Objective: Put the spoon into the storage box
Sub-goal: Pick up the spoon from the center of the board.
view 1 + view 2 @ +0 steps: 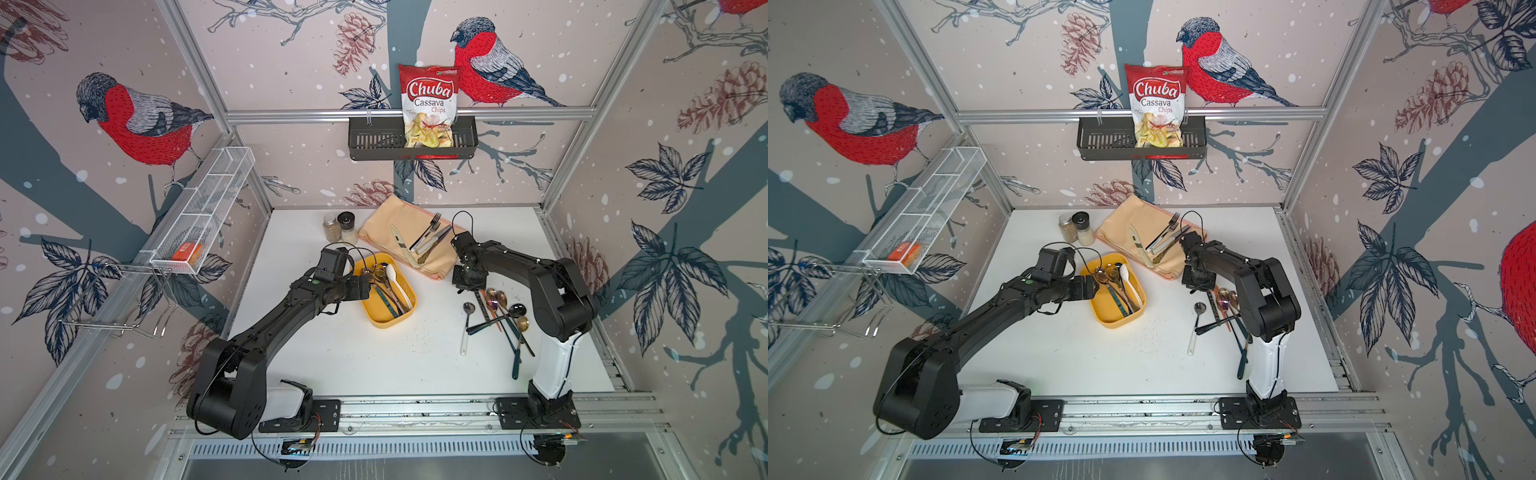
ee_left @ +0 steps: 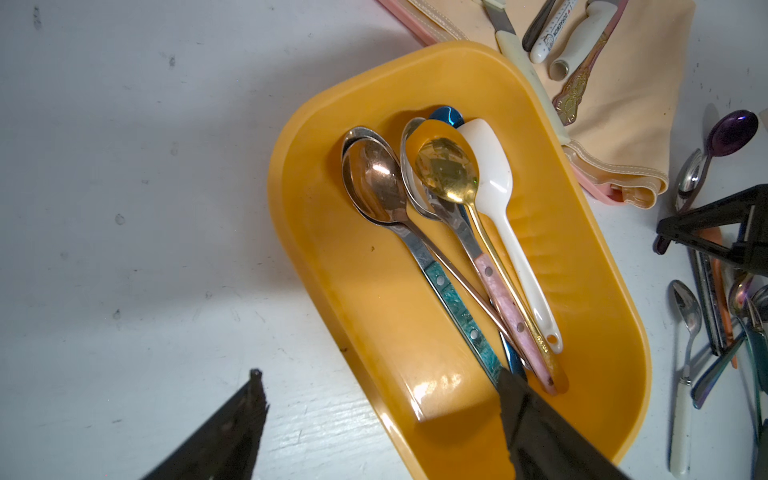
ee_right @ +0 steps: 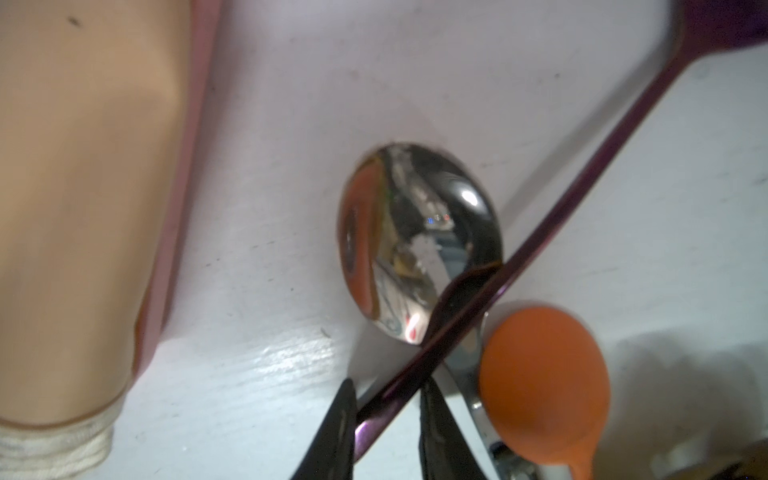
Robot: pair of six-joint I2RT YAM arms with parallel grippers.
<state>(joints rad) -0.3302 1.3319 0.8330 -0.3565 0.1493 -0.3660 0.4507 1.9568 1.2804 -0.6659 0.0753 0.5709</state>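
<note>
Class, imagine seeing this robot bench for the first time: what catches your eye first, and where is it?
The yellow storage box mid-table, holding several spoons, sits by the open left gripper. A red-and-white chips bag stands in the black shelf basket on the back wall. At a heap of loose spoons, the right gripper straddles the handle of a purple spoon.

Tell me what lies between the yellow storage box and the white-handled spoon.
Only bare white table separates the storage box from the white-handled spoon; both top views show it.

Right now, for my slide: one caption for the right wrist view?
Right fingers flank a purple spoon's handle crossing over a silver spoon.
</note>
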